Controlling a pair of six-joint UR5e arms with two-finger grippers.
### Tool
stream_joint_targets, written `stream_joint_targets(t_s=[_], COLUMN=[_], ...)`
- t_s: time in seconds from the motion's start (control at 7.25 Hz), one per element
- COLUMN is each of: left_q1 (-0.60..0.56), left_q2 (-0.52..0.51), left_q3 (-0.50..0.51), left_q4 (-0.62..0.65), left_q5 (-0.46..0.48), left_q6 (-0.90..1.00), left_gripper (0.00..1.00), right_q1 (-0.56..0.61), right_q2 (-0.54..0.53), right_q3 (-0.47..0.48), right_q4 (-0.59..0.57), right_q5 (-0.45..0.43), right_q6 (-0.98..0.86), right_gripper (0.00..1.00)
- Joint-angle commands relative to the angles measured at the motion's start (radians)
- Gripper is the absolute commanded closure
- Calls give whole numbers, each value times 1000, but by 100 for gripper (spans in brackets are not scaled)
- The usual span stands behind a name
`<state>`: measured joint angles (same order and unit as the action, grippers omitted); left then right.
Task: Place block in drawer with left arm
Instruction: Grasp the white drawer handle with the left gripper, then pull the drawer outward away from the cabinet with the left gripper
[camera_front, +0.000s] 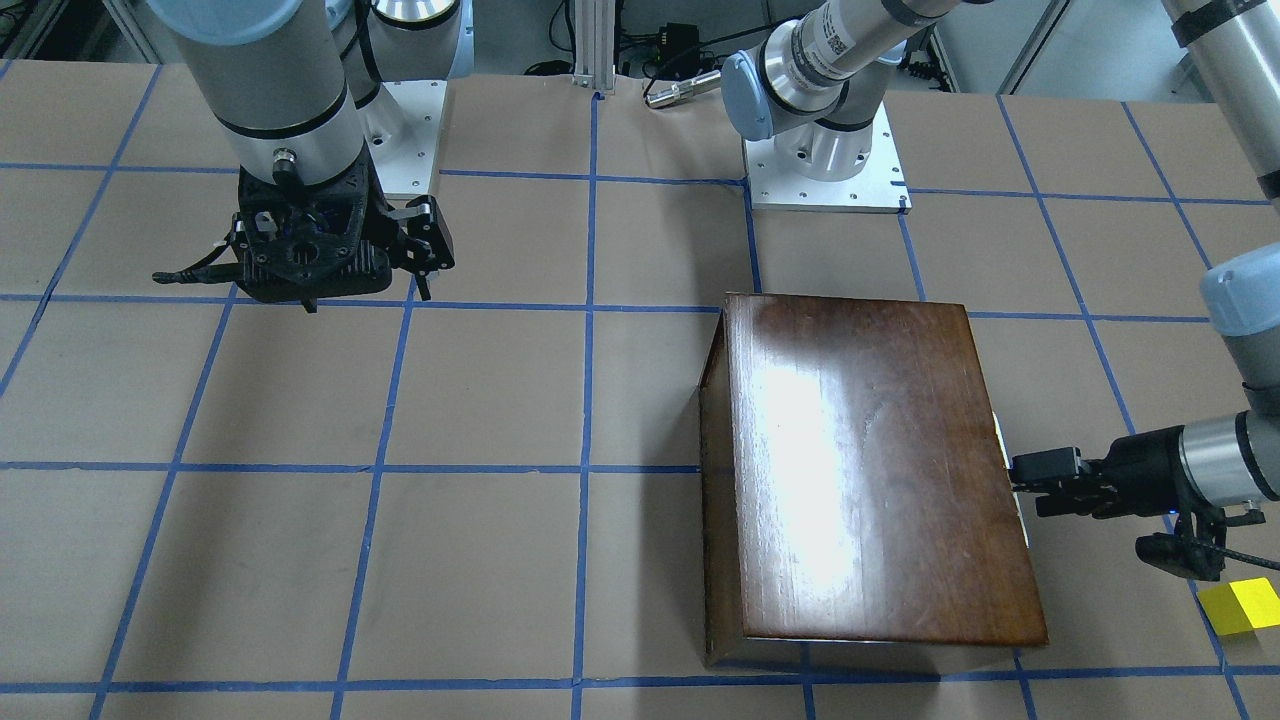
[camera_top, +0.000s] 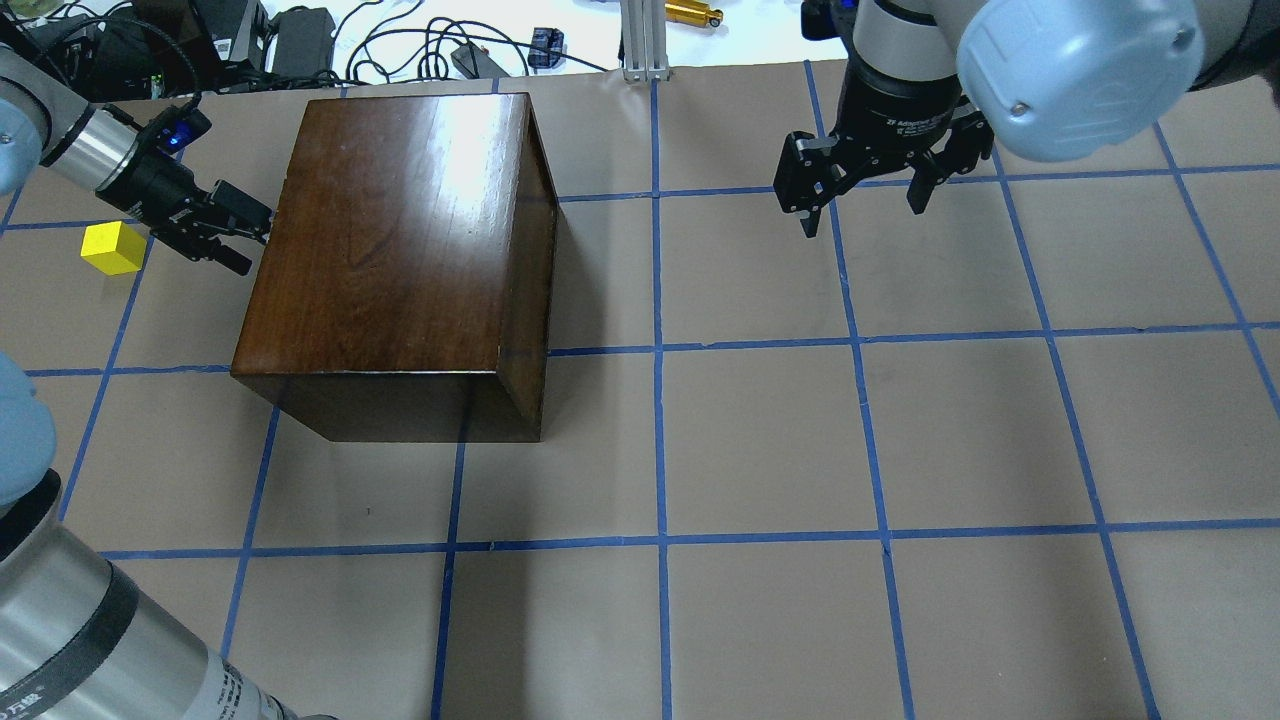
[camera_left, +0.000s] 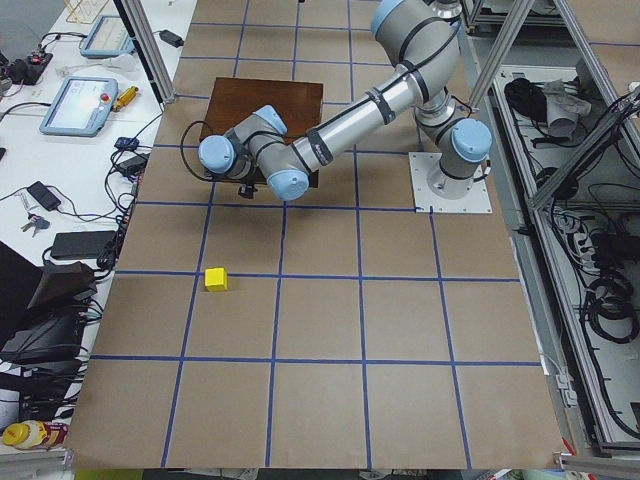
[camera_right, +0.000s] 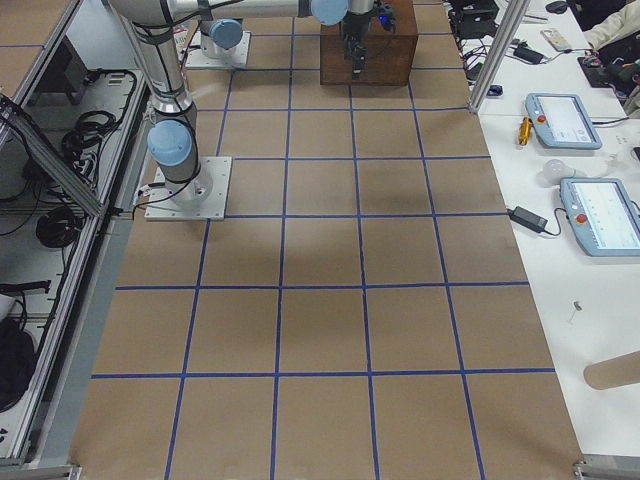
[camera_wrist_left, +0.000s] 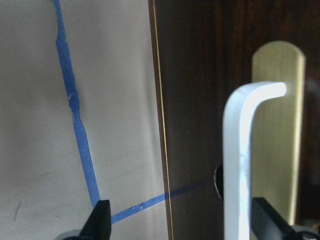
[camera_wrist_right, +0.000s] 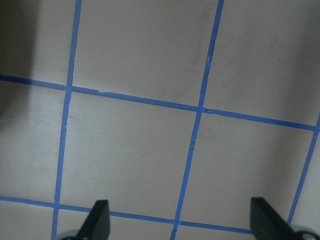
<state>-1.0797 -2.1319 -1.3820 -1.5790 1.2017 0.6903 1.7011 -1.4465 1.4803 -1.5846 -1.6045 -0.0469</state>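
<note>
The yellow block (camera_top: 113, 248) lies on the table to the left of the dark brown box (camera_top: 400, 230); it also shows in the front view (camera_front: 1243, 605) and the left side view (camera_left: 215, 279). The drawer front (camera_wrist_left: 195, 100) is dark brown and carries a pale bent handle (camera_wrist_left: 240, 165); the drawer looks shut in the box. My left gripper (camera_top: 250, 238) is open at that face of the box (camera_front: 1025, 487), and in its wrist view (camera_wrist_left: 182, 225) the handle stands between its fingertips, near one of them. My right gripper (camera_top: 865, 205) is open and empty over bare table (camera_wrist_right: 182, 225).
The box (camera_front: 870, 470) stands on brown paper marked with a blue tape grid. Cables and devices lie beyond the far table edge (camera_top: 300, 30). The arm base plates (camera_front: 825, 170) sit at the robot's side of the table.
</note>
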Motion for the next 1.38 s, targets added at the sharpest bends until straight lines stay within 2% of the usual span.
stream_joint_targets(t_s=[0.0, 0.41, 0.69, 1.1, 1.24], left_q1=[4, 58, 78, 158, 179], left_q2=[-8, -6, -5, -3, -3], left_q3=[-2, -3, 11, 12, 14], left_q4=[0, 4, 2, 4, 7], left_q5=[6, 13, 94, 99, 133], left_q6=[0, 3, 5, 9, 11], left_gripper=[0, 0, 0, 0, 0], right_q1=[0, 0, 0, 0, 0], right_q2=[0, 0, 0, 0, 0], right_q3=[0, 0, 0, 0, 0], right_q4=[0, 0, 0, 0, 0], right_q5=[0, 0, 0, 0, 0], right_q6=[1, -1, 1, -1, 1], right_gripper=[0, 0, 0, 0, 0])
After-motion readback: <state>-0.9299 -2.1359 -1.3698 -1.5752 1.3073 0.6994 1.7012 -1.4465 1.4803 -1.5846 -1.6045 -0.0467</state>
